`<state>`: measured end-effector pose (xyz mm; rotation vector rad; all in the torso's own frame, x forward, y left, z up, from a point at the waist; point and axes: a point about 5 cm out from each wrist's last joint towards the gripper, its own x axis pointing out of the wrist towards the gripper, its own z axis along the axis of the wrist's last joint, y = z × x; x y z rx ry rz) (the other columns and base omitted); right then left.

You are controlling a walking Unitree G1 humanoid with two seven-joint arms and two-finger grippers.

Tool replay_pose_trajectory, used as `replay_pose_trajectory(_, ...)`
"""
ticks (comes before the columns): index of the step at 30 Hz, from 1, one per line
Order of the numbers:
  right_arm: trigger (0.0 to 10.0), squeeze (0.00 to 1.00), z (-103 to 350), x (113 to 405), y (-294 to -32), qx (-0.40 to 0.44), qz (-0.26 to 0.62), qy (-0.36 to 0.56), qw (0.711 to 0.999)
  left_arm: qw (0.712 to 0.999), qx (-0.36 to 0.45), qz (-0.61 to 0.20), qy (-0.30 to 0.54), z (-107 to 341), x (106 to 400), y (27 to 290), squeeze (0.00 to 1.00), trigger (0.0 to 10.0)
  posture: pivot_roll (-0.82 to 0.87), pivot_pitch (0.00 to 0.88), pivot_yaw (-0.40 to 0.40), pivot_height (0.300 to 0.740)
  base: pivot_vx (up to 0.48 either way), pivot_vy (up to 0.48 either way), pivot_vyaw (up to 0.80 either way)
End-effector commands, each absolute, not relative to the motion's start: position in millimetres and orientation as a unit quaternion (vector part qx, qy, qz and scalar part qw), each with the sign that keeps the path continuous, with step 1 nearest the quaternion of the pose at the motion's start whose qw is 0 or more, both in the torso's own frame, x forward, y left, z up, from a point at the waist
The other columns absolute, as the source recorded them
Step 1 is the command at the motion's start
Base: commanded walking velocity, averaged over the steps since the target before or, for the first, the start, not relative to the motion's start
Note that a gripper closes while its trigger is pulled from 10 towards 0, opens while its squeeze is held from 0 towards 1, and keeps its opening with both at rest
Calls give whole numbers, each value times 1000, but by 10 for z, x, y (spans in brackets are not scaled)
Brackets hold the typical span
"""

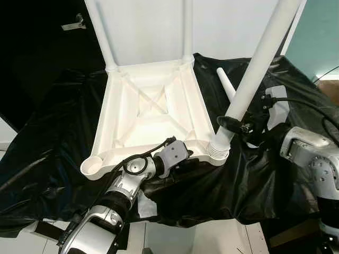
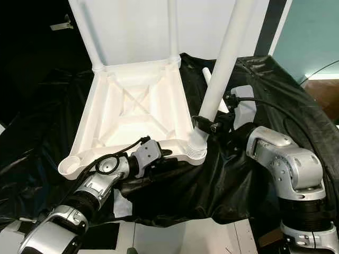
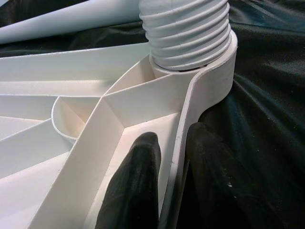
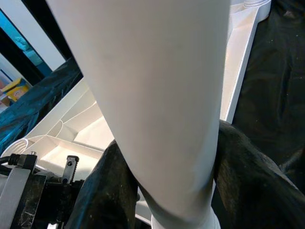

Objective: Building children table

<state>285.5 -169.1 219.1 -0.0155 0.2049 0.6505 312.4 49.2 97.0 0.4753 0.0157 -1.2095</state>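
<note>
- Left eye view: the white plastic table top [image 1: 151, 108] lies upside down on a black plastic sheet [image 1: 47, 132], with its ribs facing up.
- Two white legs [image 1: 103, 37] stand in its far corners.
- The near left corner socket [image 1: 94, 165] is an empty round cup.
- The left gripper [image 3: 171, 167] pinches the near edge of the table top, one finger on each side.
- The right gripper [image 4: 167, 191] is closed around a long white plastic leg [image 1: 259, 61] standing in the near right corner.
- A loose white leg [image 1: 225, 82] lies on the sheet beside it.

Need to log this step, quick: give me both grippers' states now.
Left gripper: shut on the tabletop rim.
Right gripper: shut on the leg at the near-right socket.
</note>
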Motion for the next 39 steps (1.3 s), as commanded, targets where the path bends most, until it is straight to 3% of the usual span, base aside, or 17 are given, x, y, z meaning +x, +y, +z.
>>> replay_pose_trajectory(1,10000,0,2002,2852,-1665,3,328,161,931,777,232,-585,24,882,3061,404,0,10000,-181,28,56,740,0,0,0)
replay_pose_trajectory(12,10000,0,2134,2896,-1581,-54,364,142,919,780,229,-582,26,875,3060,412,0,10000,-176,26,52,740,0,0,0)
replay_pose_trajectory(21,10000,0,2047,2850,-1538,-122,411,163,889,780,230,-581,25,879,3064,406,0,10000,-173,27,51,740,0,0,0)
replay_pose_trajectory(31,10000,0,1897,2754,-1477,-121,430,174,878,781,230,-580,25,870,3059,414,0,10000,-174,25,49,740,0,0,0)
replay_pose_trajectory(39,10000,0,1749,2657,-1471,-77,402,171,896,779,233,-582,24,871,3059,411,0,10000,-184,26,57,740,0,0,0)
